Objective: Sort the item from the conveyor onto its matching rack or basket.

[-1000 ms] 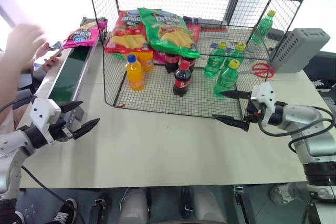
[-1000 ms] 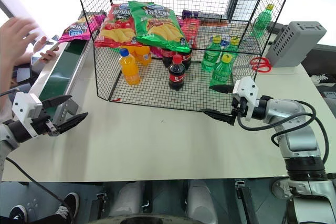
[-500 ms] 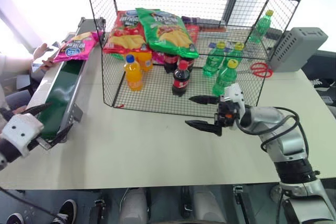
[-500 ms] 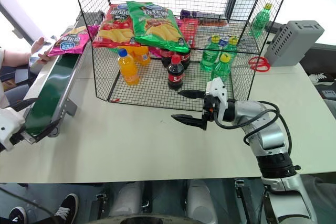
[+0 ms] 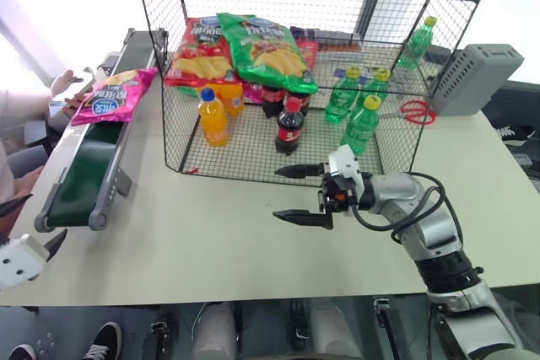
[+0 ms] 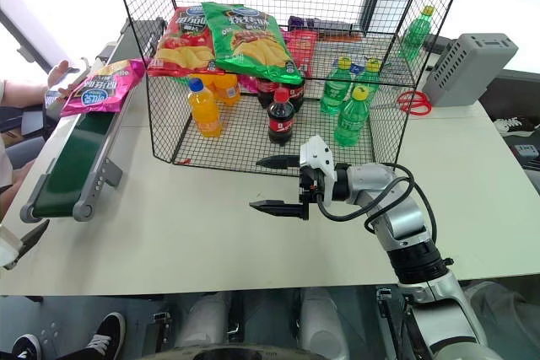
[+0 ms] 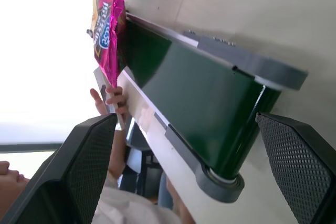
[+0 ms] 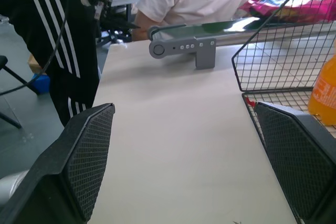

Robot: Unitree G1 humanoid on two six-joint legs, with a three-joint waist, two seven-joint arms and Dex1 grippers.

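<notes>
Waiting stage: pink crisp bag [image 5: 111, 96] lying on the far stretch of the conveyor [image 5: 80, 176], beside a person's hand [image 5: 69, 86], not yet grasped. Both empty and spread wide: left pincer [image 5: 46, 244] by the near roller, right pincer [image 5: 295, 194] over the table [image 5: 211, 233] before the wire rack [image 5: 337, 65]. Next: reaching and closing on the bag; since a second ago, bag further along the belt, right pincer swung leftward.
</notes>
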